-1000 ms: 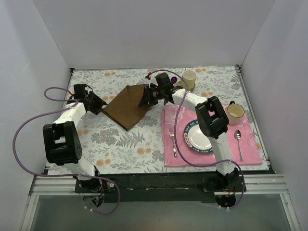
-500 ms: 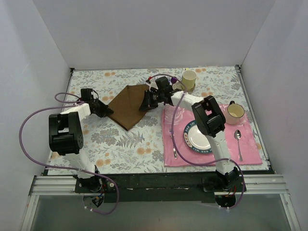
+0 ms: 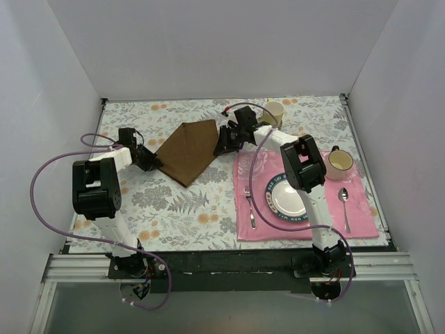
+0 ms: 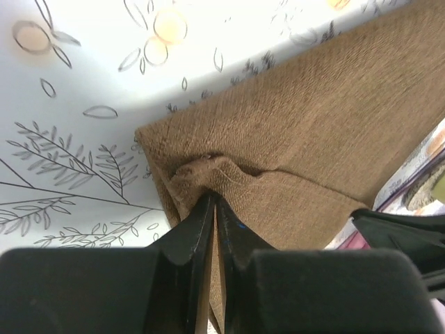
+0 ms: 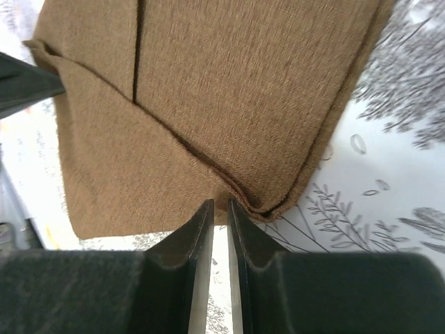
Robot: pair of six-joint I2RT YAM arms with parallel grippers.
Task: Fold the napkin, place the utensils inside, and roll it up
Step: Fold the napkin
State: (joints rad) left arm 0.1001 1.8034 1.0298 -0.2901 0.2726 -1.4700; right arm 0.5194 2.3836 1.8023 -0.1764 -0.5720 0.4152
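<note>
Two pincers: the black two-finger left pincer (image 4: pixel 214 202) is squeezed almost shut on a bunched corner of the plain dark brown cloth napkin (image 3: pixel 186 147), with a strip of cloth showing between its fingers. The black two-finger right pincer (image 5: pixel 220 207) has its jaws a narrow slit apart, tips at the opposite folded corner. I cannot tell whether it has caught any cloth.
Napkin's place: flat on the floral-printed table cover (image 3: pixel 181 202), toward the far side and left of centre, between the two pincers and near the pink rose-patterned placemat (image 3: pixel 361 223).
Fold state: layers overlap, and a diagonal edge crosses the upper face in the right wrist view. I judge it folded at least once.
Handling: light, limp and coarse-woven, so likely to sag and crease rather than slip. The layers may slide apart if only one is pinched.
Where to hold: a corner or folded edge, taking all layers, low against the table.
Utensils: a slim silver metal fork (image 3: pixel 249 207) and a silver metal spoon (image 3: pixel 345 209) lie on the placemat, well apart from the napkin and not yet inside it.
Hard to make out: the layer count, the napkin's underside, and the right pincer's grip.
</note>
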